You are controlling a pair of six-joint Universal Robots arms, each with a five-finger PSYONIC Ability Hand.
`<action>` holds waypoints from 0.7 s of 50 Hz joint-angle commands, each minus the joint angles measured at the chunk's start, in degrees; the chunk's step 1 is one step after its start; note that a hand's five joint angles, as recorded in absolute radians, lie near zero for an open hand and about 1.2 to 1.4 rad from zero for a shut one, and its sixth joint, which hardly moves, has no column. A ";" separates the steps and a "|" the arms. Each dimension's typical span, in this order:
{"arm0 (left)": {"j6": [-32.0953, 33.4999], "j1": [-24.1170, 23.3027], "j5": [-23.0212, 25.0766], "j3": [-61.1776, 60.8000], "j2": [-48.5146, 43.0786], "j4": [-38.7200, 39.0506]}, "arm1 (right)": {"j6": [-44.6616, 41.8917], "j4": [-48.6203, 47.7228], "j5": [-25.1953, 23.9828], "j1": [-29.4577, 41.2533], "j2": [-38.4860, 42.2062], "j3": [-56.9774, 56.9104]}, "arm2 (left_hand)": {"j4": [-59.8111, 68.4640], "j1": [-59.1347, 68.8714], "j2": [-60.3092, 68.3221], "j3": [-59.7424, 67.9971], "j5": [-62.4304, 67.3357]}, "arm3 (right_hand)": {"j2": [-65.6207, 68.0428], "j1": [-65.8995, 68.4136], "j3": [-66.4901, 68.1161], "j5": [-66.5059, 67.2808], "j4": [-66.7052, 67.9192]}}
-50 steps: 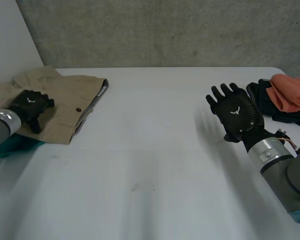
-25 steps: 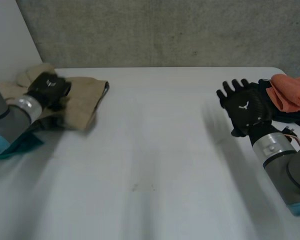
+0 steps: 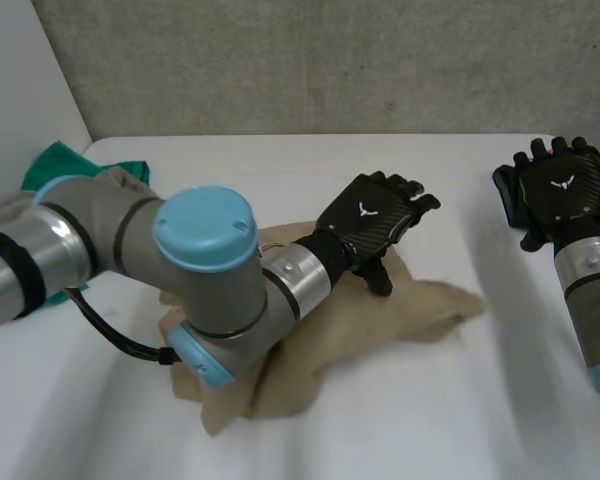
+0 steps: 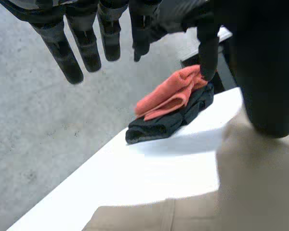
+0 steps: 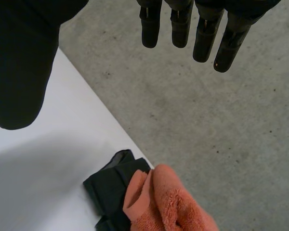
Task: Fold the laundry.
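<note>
Cloth being laid out, crumpled | left hand, right hand being held wide, empty | flattening advised before folding

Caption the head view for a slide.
Left robot hand, open, over the crumpled tan garment; right robot hand, open, at the table's right side.

The left arm reaches from the left side to the middle of the head view and bends sharply at a light-blue-capped joint. Its silver wrist leads to the left robot hand, held palm down with fingers straight and spread and the thumb angled downward. The right arm stands at the right side. The right robot hand presents its back to the head camera, fingers straight and the thumb set apart.
</note>
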 commanded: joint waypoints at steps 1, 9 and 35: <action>1.63 2.61 -9.19 -2.47 4.53 -1.74 | 0.40 6.68 -3.60 0.10 -1.53 -0.89 | -1.57 -0.29 -1.68 -1.91 -0.60 | -2.93 -1.57 -2.05 -3.63 -3.35; 1.98 7.64 -20.54 -19.87 23.34 -11.23 | 0.49 26.97 -17.83 0.28 -9.35 -3.18 | 2.46 3.73 2.35 2.12 3.42 | -2.93 -1.57 -2.05 -3.63 -3.35; -2.41 4.65 -21.96 -41.95 28.20 -19.15 | -1.71 48.27 -20.22 0.90 -7.96 1.30 | 3.99 5.26 3.87 3.65 4.95 | 5.88 7.25 6.77 5.19 5.47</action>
